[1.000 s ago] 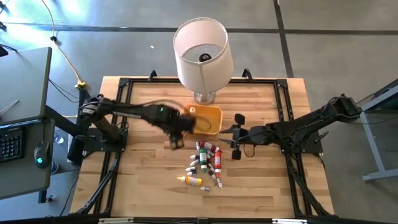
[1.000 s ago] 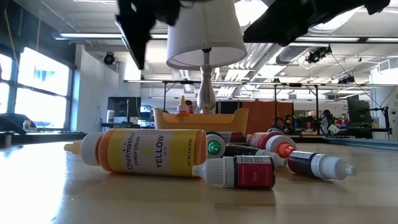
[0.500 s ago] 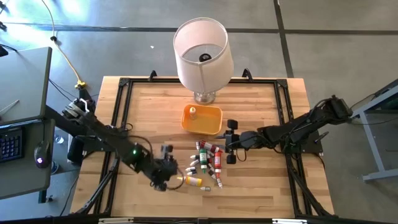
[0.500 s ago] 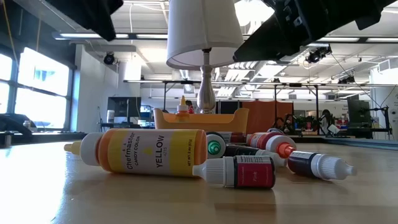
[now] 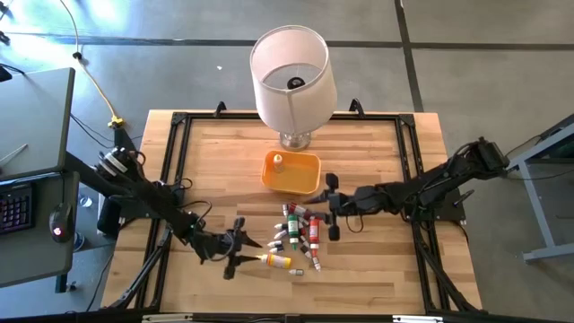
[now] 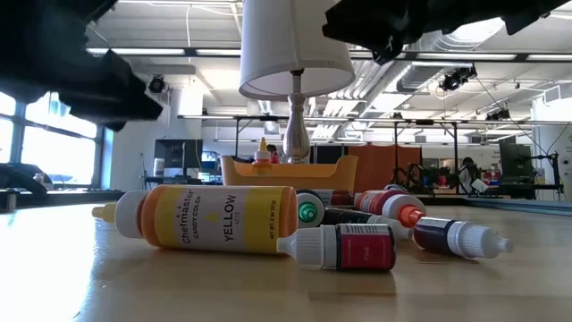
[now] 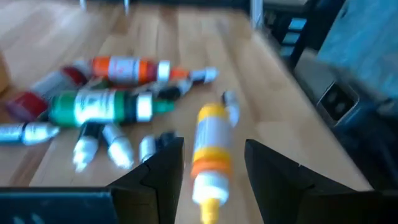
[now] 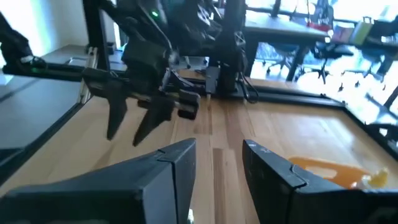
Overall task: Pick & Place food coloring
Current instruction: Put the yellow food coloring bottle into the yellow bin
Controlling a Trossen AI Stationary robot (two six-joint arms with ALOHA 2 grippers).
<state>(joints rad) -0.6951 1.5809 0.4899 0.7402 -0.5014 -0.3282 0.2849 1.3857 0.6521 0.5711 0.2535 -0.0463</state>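
Observation:
Several tiny food coloring bottles (image 5: 298,231) lie in a heap on the wooden table. A yellow one (image 5: 273,260) lies apart on its side, on the heap's near side, and is large in the low view (image 6: 210,217). My left gripper (image 5: 235,247) hangs low just left of it, open. In the left wrist view (image 7: 214,171) its fingers stand either side of the yellow bottle's (image 7: 211,149) cap end without touching it. My right gripper (image 5: 333,207) hovers open at the heap's right side. One small yellow bottle (image 5: 278,161) stands upright in the orange tray (image 5: 305,175).
A big white lampshade on its lamp foot (image 5: 291,76) stands behind the tray at the table's far edge. A black frame (image 5: 179,144) runs around the tabletop. Bare wood lies left of the heap and along the near edge.
My left gripper has left the orange tray, swung toward the near edge and come down low just left of the yellow bottle. My right gripper has crept a little left, toward the heap. The bottles have stayed where they were.

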